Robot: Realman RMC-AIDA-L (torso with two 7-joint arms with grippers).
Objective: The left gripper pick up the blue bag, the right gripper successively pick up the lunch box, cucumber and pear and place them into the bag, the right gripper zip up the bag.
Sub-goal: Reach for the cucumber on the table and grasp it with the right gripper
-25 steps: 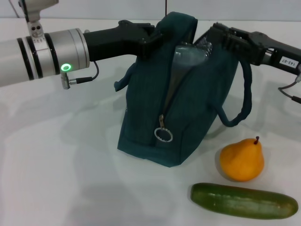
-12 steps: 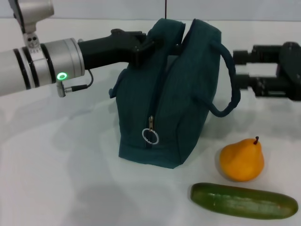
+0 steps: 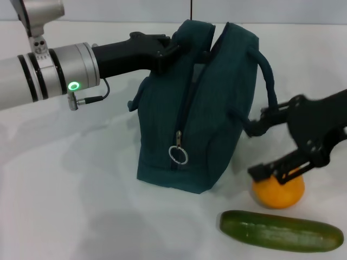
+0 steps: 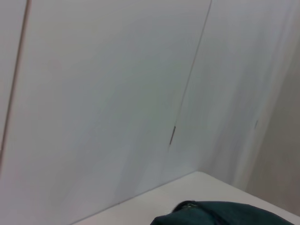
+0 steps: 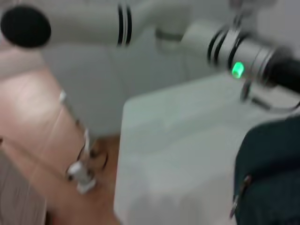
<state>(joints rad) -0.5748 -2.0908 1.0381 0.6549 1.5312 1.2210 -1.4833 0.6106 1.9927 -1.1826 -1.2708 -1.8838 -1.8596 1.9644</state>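
The blue bag [image 3: 200, 108] stands upright on the white table, its top gaping and its zipper ring pull [image 3: 178, 155] hanging down the front. My left gripper [image 3: 165, 51] is shut on the bag's upper edge and holds it up. My right gripper [image 3: 261, 151] is open, to the right of the bag. Its upper finger is by the bag's loop handle [image 3: 268, 86] and its lower finger is in the air above the pear [image 3: 279, 194], hiding its top. The cucumber [image 3: 282, 231] lies in front of the pear. The lunch box is hidden. The right wrist view shows the bag [image 5: 274, 168] and the left wrist's green light [image 5: 238, 70].
The white table [image 3: 65, 206] stretches out left of and in front of the bag. A white wall with a corner seam [image 4: 187, 89] stands behind it. A strip of the bag's top [image 4: 215, 213] shows in the left wrist view. The floor [image 5: 47, 140] lies beyond the table's edge.
My right gripper pulled back from the bag's opening, swung right, then came partway down toward the pear. The lunch box seen at the opening a second ago no longer shows. The bag shifted slightly.
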